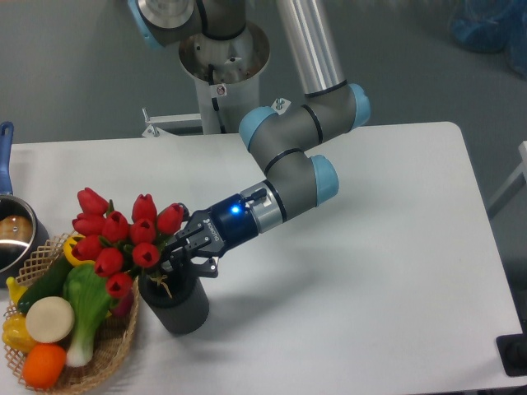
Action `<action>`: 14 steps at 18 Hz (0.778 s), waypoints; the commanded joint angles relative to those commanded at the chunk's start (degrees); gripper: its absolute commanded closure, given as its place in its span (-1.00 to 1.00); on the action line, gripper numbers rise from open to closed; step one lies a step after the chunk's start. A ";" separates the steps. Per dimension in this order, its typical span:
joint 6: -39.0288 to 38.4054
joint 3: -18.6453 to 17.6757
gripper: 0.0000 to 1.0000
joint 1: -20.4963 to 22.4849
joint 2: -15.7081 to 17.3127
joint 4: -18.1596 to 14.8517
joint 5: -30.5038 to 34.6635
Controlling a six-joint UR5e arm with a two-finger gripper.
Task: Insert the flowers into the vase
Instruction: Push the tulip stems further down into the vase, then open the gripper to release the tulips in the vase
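A white table (346,280) stands before a grey floor and the arm's metal pedestal (222,74). Near its front left corner sits the vase (177,303), dark grey and upright, just beside a wicker basket (107,350) of produce. The flowers (119,234) lean left over the basket, their stems reaching down into the vase's mouth. The end effector (183,259) comes in from the right, just above the vase rim, clenched on the flowers at the stems. A pot (12,234) sits at the left edge.
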 joint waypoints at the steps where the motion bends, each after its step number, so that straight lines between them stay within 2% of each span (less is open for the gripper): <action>1: 0.00 0.00 0.55 0.00 -0.17 0.00 0.00; 14: 0.97 -0.44 0.48 1.23 -0.18 -0.09 0.09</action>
